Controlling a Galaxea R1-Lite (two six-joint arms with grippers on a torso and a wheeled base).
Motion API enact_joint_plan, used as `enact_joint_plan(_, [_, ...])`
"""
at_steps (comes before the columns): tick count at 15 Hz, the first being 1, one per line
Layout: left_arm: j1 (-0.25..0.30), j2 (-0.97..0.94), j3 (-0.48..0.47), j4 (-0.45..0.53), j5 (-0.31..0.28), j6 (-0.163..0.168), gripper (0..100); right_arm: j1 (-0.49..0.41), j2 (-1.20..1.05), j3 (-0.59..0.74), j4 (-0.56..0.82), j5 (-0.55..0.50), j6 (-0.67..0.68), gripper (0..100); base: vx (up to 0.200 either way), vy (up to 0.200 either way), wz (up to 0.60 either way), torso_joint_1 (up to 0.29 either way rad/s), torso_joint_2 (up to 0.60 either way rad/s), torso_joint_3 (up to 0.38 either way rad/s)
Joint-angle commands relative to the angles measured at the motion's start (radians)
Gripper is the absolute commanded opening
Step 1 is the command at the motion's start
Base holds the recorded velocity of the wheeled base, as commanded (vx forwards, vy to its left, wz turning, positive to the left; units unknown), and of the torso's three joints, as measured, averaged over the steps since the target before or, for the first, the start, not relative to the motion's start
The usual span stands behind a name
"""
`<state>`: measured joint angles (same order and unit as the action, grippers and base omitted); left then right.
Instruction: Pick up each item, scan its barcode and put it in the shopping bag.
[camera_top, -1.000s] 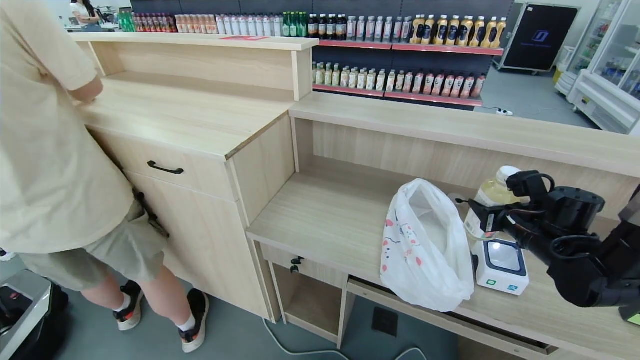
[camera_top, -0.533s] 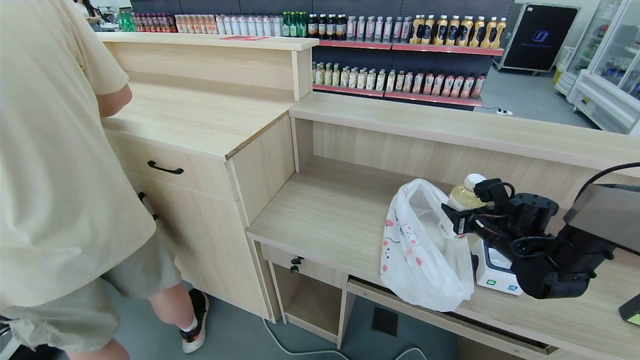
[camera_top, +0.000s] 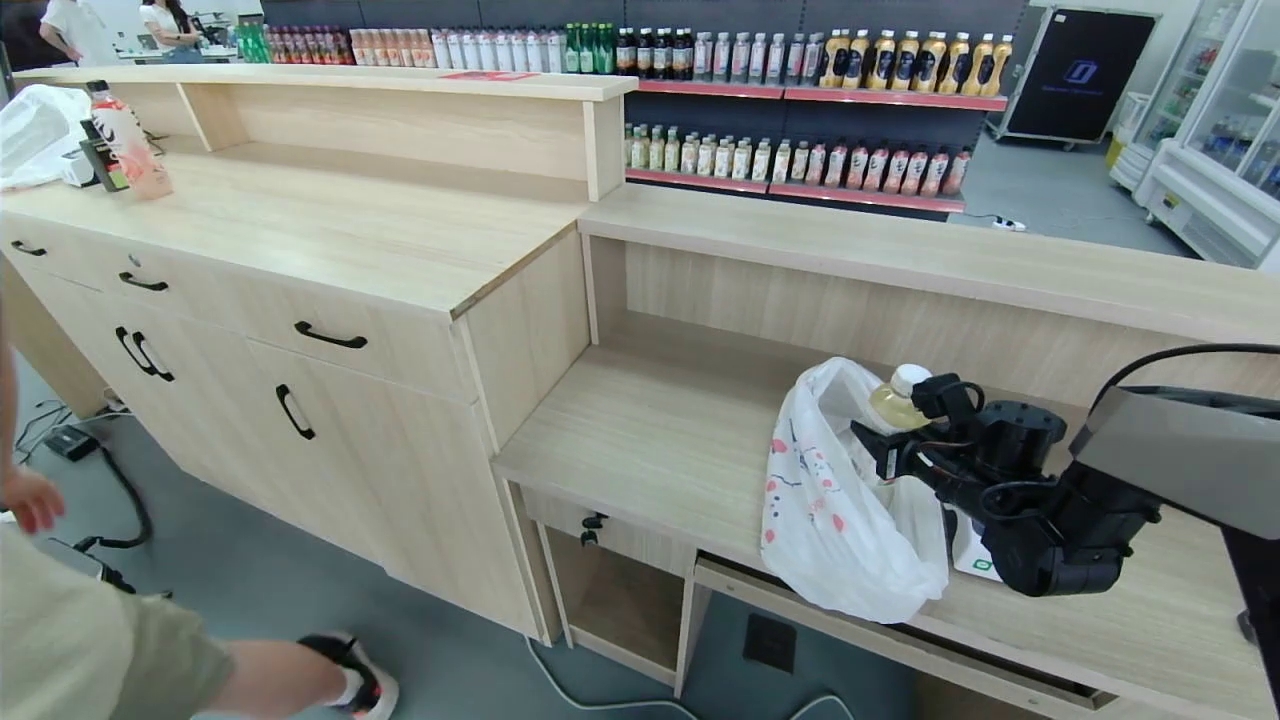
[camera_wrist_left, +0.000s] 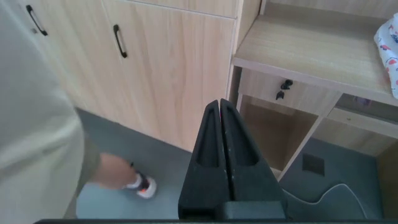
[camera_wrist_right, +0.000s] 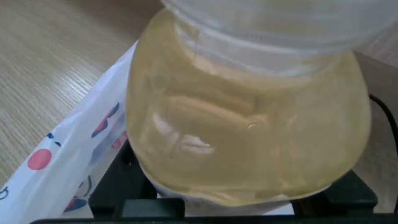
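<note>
My right gripper (camera_top: 885, 445) is shut on a bottle of pale yellow drink (camera_top: 892, 405) with a white cap, held upright at the open mouth of the white shopping bag (camera_top: 835, 510) on the low counter. The bottle (camera_wrist_right: 249, 112) sits close before the right wrist camera, with the bag's printed edge (camera_wrist_right: 74, 155) beside it. The white barcode scanner (camera_top: 972, 560) lies behind my right arm, mostly hidden. My left gripper (camera_wrist_left: 221, 121) is shut and empty, hanging over the floor in front of the cabinets.
The low counter (camera_top: 650, 430) has free wood left of the bag. A taller counter (camera_top: 330, 240) with drawers stands to the left, carrying a pink bottle (camera_top: 125, 135) and a white bag (camera_top: 35, 120) at its far end. A person's leg (camera_top: 300, 675) shows at the lower left.
My right gripper has carried the bottle left and down from above the scanner to the bag's mouth. The person has stepped away from the tall counter toward the lower left.
</note>
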<state>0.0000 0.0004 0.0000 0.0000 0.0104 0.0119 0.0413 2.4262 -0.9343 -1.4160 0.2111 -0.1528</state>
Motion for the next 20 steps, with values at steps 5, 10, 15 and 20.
enact_joint_plan(5, [0.0,0.0,0.0,0.0,0.0,0.0,0,0.003,0.062,-0.031,-0.031,0.014,0.001,0,0.0,0.0,0.0,0.0,0.0,0.0])
enact_joint_plan(10, [0.0,0.0,0.0,0.0,0.0,0.0,0,0.005,0.113,-0.035,-0.061,0.039,-0.001,0,0.0,0.0,0.0,0.0,0.0,0.0])
enact_joint_plan(15, [0.0,0.0,0.0,0.0,0.0,0.0,0,0.003,0.113,-0.031,-0.06,0.045,-0.005,100,0.0,0.0,0.0,0.0,0.0,0.0])
enact_joint_plan(20, [0.0,0.0,0.0,0.0,0.0,0.0,0,0.005,0.06,-0.012,-0.051,0.062,-0.008,100,0.0,0.0,0.0,0.0,0.0,0.0])
